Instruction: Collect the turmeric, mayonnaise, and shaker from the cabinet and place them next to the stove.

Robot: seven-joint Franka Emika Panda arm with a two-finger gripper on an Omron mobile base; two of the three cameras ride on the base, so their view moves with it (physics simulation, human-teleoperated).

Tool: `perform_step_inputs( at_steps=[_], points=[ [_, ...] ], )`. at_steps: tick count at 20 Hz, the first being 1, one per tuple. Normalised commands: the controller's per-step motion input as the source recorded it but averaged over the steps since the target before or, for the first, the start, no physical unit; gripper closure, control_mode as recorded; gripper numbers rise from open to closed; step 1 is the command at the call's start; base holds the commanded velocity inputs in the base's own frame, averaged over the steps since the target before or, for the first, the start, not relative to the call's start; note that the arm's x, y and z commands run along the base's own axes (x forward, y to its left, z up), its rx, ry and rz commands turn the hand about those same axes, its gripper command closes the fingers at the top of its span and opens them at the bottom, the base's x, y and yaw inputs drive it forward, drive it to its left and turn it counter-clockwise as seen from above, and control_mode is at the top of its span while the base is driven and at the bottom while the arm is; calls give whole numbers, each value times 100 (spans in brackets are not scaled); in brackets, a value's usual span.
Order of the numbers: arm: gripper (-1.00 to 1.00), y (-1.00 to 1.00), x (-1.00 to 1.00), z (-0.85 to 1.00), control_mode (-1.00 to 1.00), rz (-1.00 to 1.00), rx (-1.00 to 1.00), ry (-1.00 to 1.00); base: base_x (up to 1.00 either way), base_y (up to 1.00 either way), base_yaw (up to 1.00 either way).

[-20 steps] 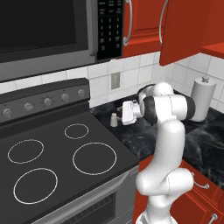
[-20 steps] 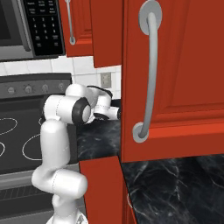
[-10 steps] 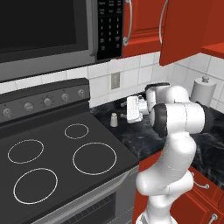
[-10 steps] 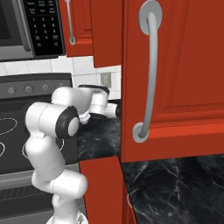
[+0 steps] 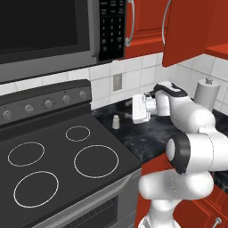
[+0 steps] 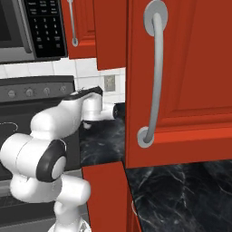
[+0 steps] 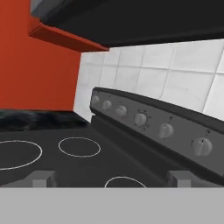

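Since a second ago the arm has swung its elbow out to the right and drawn back from the wall, and the hand has lifted off the bench and backed away from the shaker; the shaker (image 5: 116, 121) has stayed where it stood. In the left base view the gripper (image 5: 135, 108) hangs above the dark marbled bench (image 5: 147, 133), just right of the shaker and apart from it, with nothing between its jaws; they are released and stand wide. The shaker stands upright on the bench close beside the stove's right edge, below the wall outlet (image 5: 117, 81). The hand view looks low across the black glass top, with the white ring burners (image 7: 79, 146) ahead and the row of grey knobs (image 7: 140, 119) on the back panel running off to the right. The red cabinet (image 6: 181, 77) fills much of the right base view, its door with the curved silver handle (image 6: 156, 77) swung toward the camera. A white paper-towel cylinder (image 5: 205, 94) stands on the bench at the far right, well apart from the shaker. The microwave (image 5: 49, 31) hangs above the stove.
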Motion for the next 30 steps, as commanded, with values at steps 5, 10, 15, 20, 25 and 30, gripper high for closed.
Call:
perform_step_inputs(
  at_steps=[5,10,15,20,25,30],
  points=[
    [-100,14,-83,56,-100,-6,0,6,0,0,0],
    [-100,10,-80,61,-100,-7,0,7,0,0,0],
    [-100,4,-76,51,-100,-15,0,12,0,0,0],
    [-100,1,-72,36,-100,-26,0,16,0,0,0],
    [-100,0,-68,33,-100,-30,0,14,0,0,0],
    [-100,0,-48,53,-100,-32,0,21,0,0,0]
  ],
)
